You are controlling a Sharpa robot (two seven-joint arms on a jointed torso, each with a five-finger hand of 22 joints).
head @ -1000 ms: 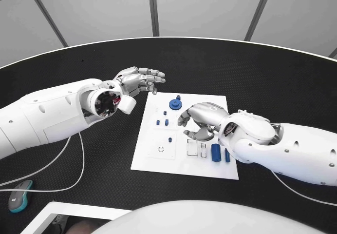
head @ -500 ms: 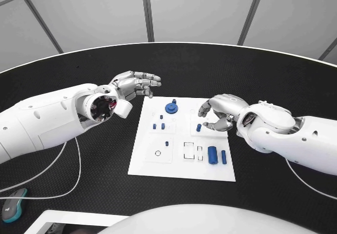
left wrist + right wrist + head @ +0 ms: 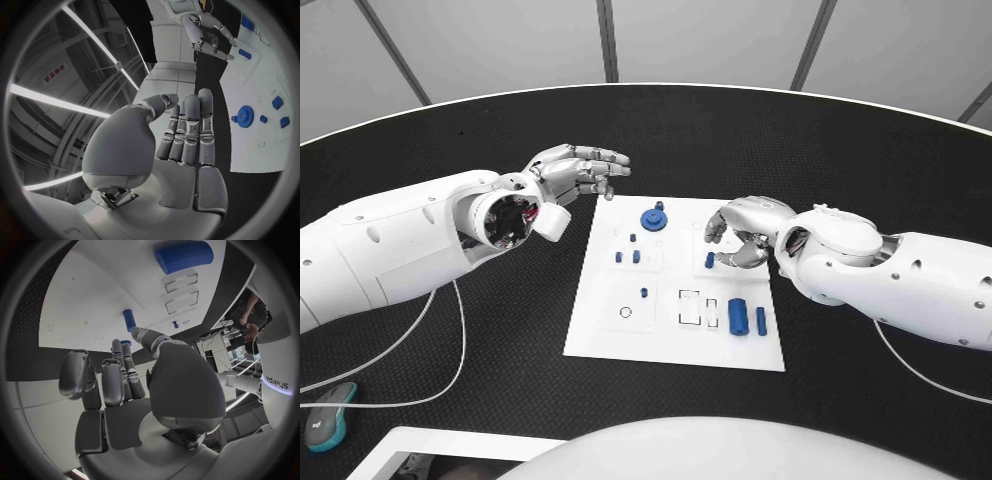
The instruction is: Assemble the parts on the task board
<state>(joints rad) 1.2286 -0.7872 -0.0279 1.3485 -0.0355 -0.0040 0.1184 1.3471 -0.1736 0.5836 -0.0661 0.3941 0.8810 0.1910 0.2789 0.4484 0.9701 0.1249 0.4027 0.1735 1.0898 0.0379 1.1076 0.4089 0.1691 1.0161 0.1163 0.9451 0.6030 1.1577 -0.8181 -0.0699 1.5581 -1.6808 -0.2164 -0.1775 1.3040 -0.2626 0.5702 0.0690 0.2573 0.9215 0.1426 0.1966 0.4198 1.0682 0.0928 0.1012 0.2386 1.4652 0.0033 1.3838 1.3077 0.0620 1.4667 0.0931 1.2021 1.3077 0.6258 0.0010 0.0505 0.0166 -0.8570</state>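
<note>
The white task board point(image 3: 672, 345) lies mid-table. On it are a blue gear point(image 3: 655, 214), four small pegs near its left side, a thick blue cylinder point(image 3: 737, 315) and a slimmer one point(image 3: 762, 320). My right hand point(image 3: 741, 232) hovers over the board's right half, fingers curled down. Its thumb tip sits at the end of a blue peg point(image 3: 710, 261), also seen as the blue peg point(image 3: 129, 320); the fingertips are apart from it. My left hand point(image 3: 574, 170) hangs beyond the board's far left corner, with its fingers point(image 3: 187, 130) straight and nothing in them.
Empty rectangular slots point(image 3: 691, 307) lie beside the cylinders, and a ring-shaped recess point(image 3: 626, 312) sits near the board's left edge. A teal object point(image 3: 320, 425) with white cables lies at the table's near left. Black table surrounds the board.
My right hand has drawn right, off the board's middle, uncovering the blue peg; over the last half second it edged slightly back toward it. The left hand has barely moved.
</note>
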